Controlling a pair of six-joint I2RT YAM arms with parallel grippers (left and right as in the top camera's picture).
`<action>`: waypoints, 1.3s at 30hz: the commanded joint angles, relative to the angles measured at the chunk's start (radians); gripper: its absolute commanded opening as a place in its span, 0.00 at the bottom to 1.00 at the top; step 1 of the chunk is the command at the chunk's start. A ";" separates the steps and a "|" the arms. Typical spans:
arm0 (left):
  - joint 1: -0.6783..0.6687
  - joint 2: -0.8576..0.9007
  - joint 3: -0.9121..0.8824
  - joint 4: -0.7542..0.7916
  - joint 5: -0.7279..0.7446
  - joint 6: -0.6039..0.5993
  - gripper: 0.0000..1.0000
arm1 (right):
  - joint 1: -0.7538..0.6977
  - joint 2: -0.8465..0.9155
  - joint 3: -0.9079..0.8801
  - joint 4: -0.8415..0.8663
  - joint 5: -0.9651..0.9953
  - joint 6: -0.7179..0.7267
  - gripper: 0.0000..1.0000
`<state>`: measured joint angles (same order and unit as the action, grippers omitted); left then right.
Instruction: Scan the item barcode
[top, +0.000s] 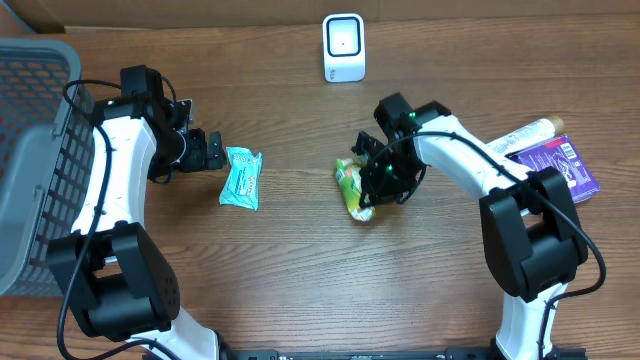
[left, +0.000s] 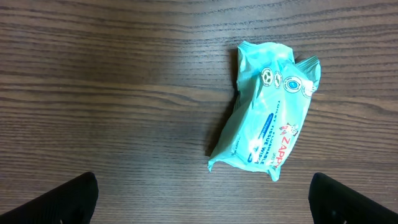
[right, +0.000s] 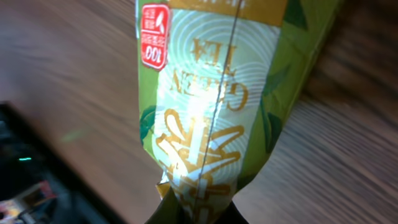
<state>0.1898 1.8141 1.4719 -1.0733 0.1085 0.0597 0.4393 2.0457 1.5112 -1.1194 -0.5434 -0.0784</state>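
The right tool (top: 370, 188) is pinching the green tea packet (right: 208, 93) by one end, its jaws nearly closed on it, over the middle of the table (top: 300, 270). The left tool (top: 213, 150) is standing wide open just beside a teal pack (top: 241, 177), not touching it. A white scanner (top: 343, 47) is sitting at the far edge.

Table (top: 300, 270): wood-grain, matt. Green tea packet (top: 352, 190): glossy crinkled plastic film. Teal wipes pack (top: 241, 177): shiny soft plastic. Basket (top: 40, 70): grey plastic mesh.
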 joint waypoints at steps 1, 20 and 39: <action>-0.007 -0.019 -0.003 0.002 0.000 0.019 1.00 | -0.012 -0.086 0.112 -0.010 -0.175 -0.004 0.04; -0.007 -0.019 -0.003 0.002 0.000 0.019 1.00 | -0.209 -0.217 0.209 -0.102 -0.851 -0.327 0.04; -0.007 -0.019 -0.003 0.002 0.000 0.018 1.00 | -0.144 -0.256 0.296 -0.037 -0.108 -0.013 0.03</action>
<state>0.1898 1.8141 1.4719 -1.0729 0.1085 0.0597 0.2485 1.8412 1.7378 -1.1973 -1.0515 -0.3840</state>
